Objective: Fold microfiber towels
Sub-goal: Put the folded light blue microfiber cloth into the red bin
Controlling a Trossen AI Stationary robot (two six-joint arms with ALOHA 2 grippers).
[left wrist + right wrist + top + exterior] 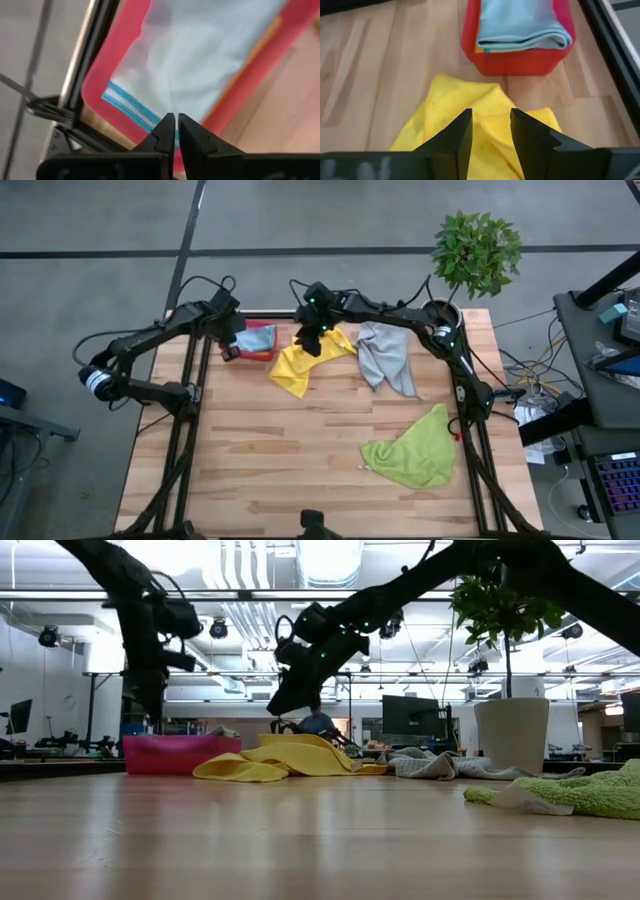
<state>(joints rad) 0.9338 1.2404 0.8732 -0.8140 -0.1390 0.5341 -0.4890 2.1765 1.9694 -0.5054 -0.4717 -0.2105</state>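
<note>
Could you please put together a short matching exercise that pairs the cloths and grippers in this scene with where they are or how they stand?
Things:
1. light blue towel
2. lime green towel
3. left gripper
4. right gripper

Places or states:
A. closed on the yellow towel
B. folded, lying inside the red bin
C. shut, empty, over the bin
D. crumpled near the table's right edge

Pairs: 1-B, 2-D, 3-C, 4-A
</note>
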